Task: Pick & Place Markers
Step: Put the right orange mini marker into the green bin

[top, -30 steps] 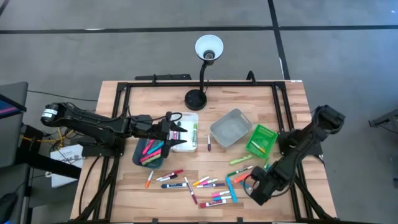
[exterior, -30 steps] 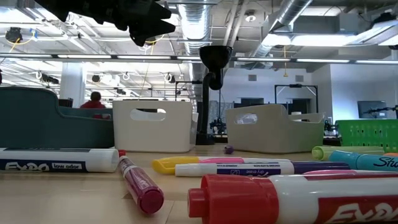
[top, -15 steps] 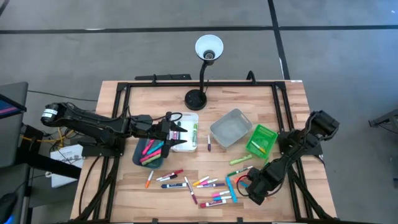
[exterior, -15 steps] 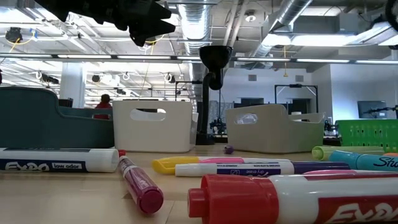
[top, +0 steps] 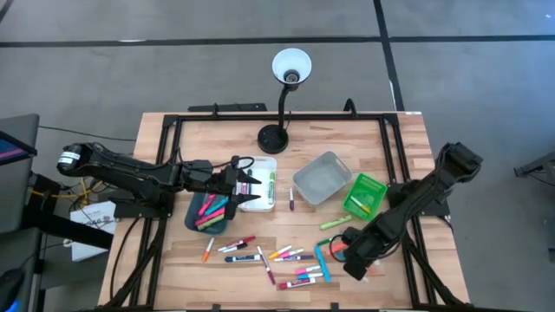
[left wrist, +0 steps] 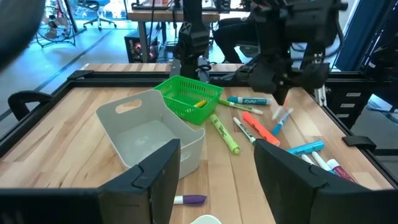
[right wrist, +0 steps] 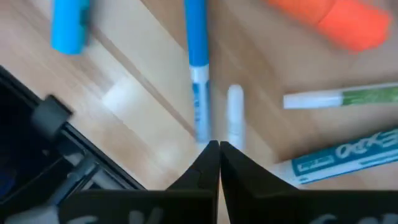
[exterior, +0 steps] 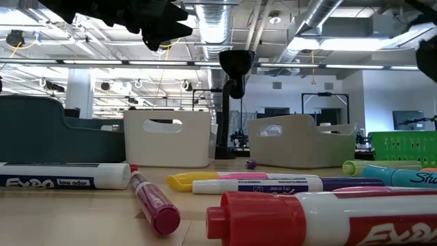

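Along the front edge of the light wooden worktop [top: 408,139] lies a scatter of loose markers [top: 279,256], pen-like sticks in pink, blue, orange and yellow, which are not yet sorted. The right claw [right wrist: 214,148] is down among them towards the front right corner. Its fingertips are pressed together, right at the end of a white marker with a blue cap [right wrist: 196,74]. This looks like a pinch meant to lift that one out of the pile, but whether the marker is really caught cannot be told. An orange marker [right wrist: 348,23] and a teal marker [right wrist: 339,163] lie just beside it.

Further back, four bins stand in a row across the middle of the worktop, apparently as drop-off points:

- **Teal rectangular plastic bin** [top: 196,222]: nearest the left edge, it holds several pink, blue and green markers.
- **White rectangular bin** [top: 263,165]: just behind the teal one, it holds a few, including green and pink.
- **Grey bin** [left wrist: 149,134]: it looks empty.
- **Green mesh-sided bin** [left wrist: 177,90]: nearest the right edge, it has a yellow piece inside.

A purple-capped marker [top: 291,201] lies on the wood between the white and grey bins.

The left claw [top: 241,184] hangs above the teal and white bins with its fingers wide apart and nothing between them, probably waiting.

At the far edge stands a black gooseneck lamp with a white shade [top: 291,68].
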Robot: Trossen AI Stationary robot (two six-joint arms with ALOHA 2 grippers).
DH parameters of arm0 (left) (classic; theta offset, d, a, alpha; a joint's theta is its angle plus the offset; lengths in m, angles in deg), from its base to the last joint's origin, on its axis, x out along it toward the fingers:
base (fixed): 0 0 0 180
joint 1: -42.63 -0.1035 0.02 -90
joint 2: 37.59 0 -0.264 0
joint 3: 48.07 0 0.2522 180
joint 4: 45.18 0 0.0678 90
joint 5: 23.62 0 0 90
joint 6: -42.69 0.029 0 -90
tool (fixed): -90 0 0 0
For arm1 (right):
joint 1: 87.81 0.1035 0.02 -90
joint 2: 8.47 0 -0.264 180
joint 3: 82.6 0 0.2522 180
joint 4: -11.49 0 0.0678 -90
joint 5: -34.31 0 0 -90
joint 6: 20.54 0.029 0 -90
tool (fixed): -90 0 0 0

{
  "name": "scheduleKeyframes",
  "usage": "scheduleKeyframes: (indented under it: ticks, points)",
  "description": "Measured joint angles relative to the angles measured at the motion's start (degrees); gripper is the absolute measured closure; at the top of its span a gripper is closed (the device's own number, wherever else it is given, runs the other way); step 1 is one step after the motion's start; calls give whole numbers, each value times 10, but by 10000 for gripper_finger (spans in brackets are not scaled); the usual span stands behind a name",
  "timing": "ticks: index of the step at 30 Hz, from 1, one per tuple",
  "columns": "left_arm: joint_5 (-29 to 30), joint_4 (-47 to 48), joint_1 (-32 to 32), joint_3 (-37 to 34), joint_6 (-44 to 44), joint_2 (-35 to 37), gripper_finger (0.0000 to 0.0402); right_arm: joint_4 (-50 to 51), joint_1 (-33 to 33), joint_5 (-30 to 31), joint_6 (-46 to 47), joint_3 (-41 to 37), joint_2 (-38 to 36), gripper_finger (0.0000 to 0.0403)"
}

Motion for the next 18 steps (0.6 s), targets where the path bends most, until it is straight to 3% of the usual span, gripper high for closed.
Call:
scheduleKeyframes:
  ticks: [8,14,18]
  points:
    - [0,0,0,0,0,0,199,32,0,101,-22,0,-58,399]
    - [0,0,0,0,0,0,199,41,4,4,-4,0,-25,387]
    - [0,0,0,0,0,0,199,25,11,-19,31,0,2,357]
